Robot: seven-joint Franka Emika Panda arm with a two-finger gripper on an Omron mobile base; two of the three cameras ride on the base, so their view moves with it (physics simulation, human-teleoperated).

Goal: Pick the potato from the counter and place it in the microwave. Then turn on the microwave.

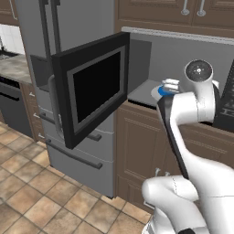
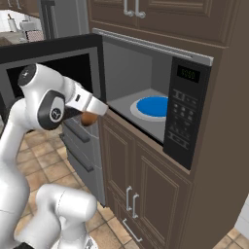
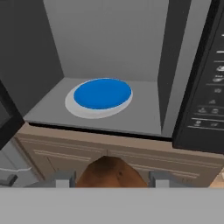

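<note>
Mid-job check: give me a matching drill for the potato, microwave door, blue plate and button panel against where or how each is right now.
Things:
1. potato
2. microwave door
3. blue plate
4. button panel

States:
A. on the floor of the microwave cavity
B. swung open to the left
C. held in the tool, outside the cavity
D. at the right side of the microwave, with a green display at the top

Pairs: 1-C, 2-B, 3-A, 4-D

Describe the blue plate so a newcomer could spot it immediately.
Find the open microwave built into the brown cabinets, its door swung out to the left. On its grey floor lies a pale round turntable, and the blue plate sits flat on top. It is the one bright blue thing among grey, black and brown.
</note>
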